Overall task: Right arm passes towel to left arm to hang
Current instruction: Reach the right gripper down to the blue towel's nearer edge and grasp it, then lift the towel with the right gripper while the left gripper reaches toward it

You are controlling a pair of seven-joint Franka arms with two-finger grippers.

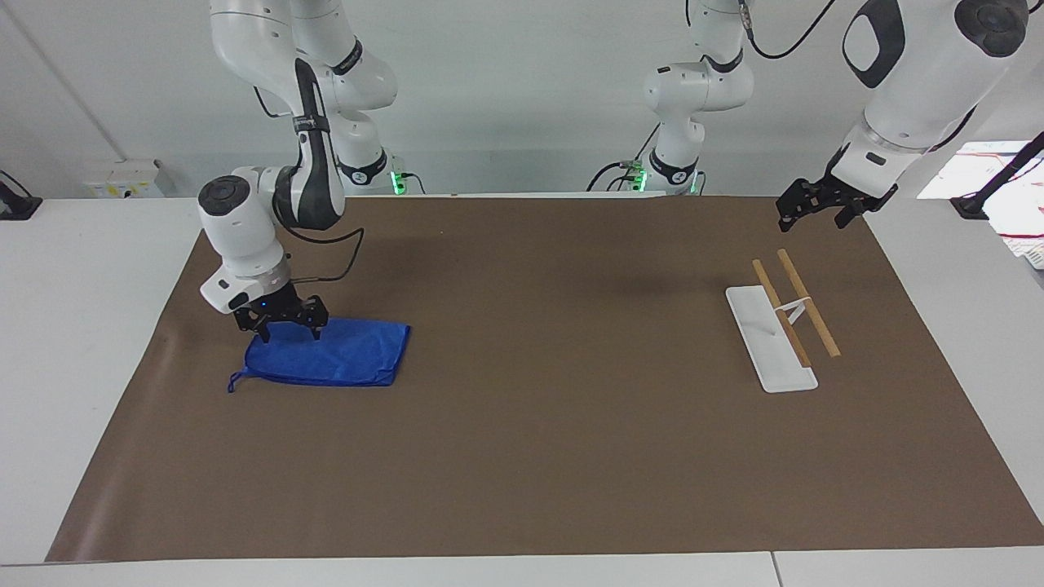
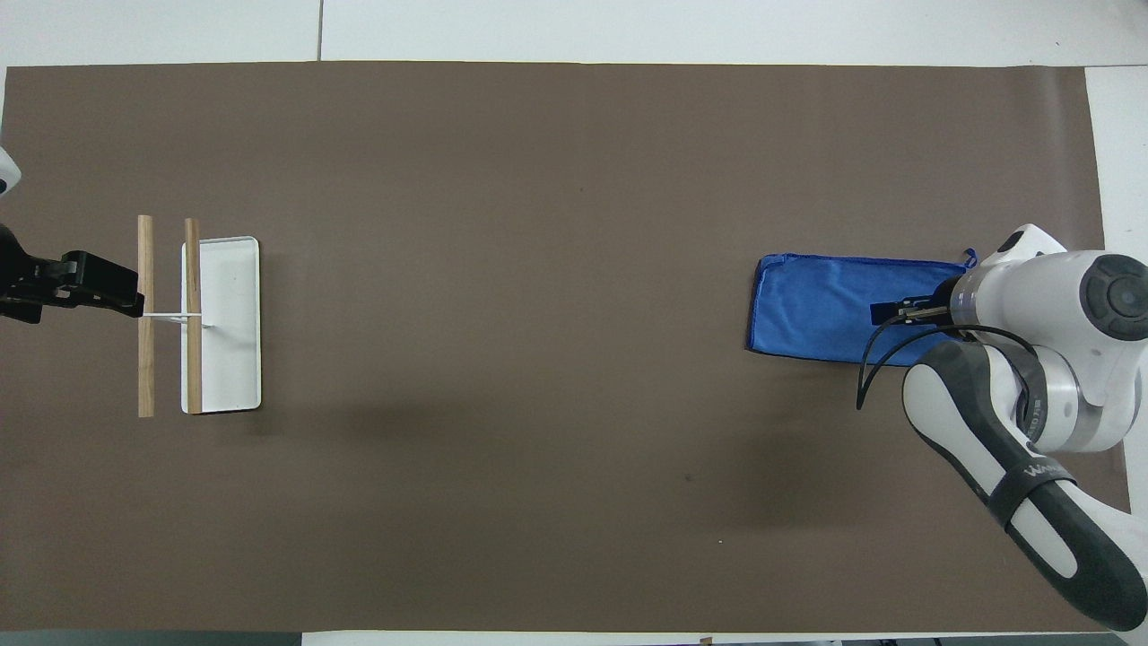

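Observation:
The blue towel point(image 1: 347, 356) lies flat and folded on the brown mat toward the right arm's end of the table; it also shows in the overhead view point(image 2: 821, 308). Its corner loop point(image 1: 235, 381) lies on the mat. My right gripper point(image 1: 290, 331) is open and low over the towel's end toward the right arm's end; I cannot tell if it touches. Its tip shows in the overhead view point(image 2: 886, 310). My left gripper point(image 1: 811, 215) is open, empty and waits in the air beside the rack; it also shows in the overhead view point(image 2: 94, 289).
The rack stands toward the left arm's end: a white base point(image 1: 768, 346) with two wooden bars point(image 1: 807, 303) on a thin white post. It also shows in the overhead view point(image 2: 231, 359). A brown mat point(image 1: 538, 456) covers the table.

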